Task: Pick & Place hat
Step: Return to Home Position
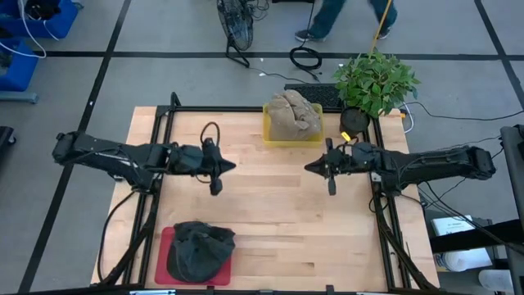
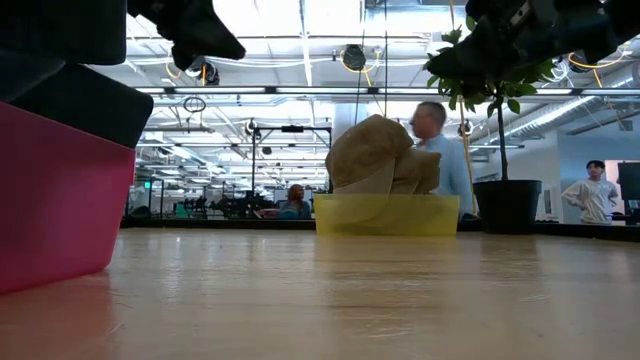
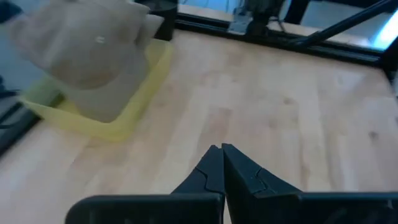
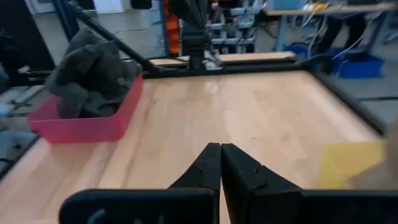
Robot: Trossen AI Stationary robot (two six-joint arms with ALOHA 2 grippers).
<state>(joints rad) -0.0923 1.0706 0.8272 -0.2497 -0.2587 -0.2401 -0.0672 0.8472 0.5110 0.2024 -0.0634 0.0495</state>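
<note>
A tan hat [image 1: 294, 115] sits crumpled in a yellow tray [image 1: 271, 139] at the table's far edge; it also shows in the low view [image 2: 375, 152] and the left wrist view [image 3: 93, 53]. A dark grey hat [image 1: 199, 250] fills a red tray [image 1: 165, 246] at the near left, seen too in the right wrist view [image 4: 90, 71]. My left gripper [image 1: 232, 166] hovers left of the table's middle, shut and empty [image 3: 222, 149]. My right gripper [image 1: 309, 167] hovers right of the middle, shut and empty [image 4: 220, 147]. The two tips face each other above bare wood.
A potted plant [image 1: 373, 82] stands at the table's far right corner beside the yellow tray. A black frame [image 1: 246, 108] runs along the table's edges. Bare wood lies between the two trays. People [image 2: 438, 150] move in the room beyond the table.
</note>
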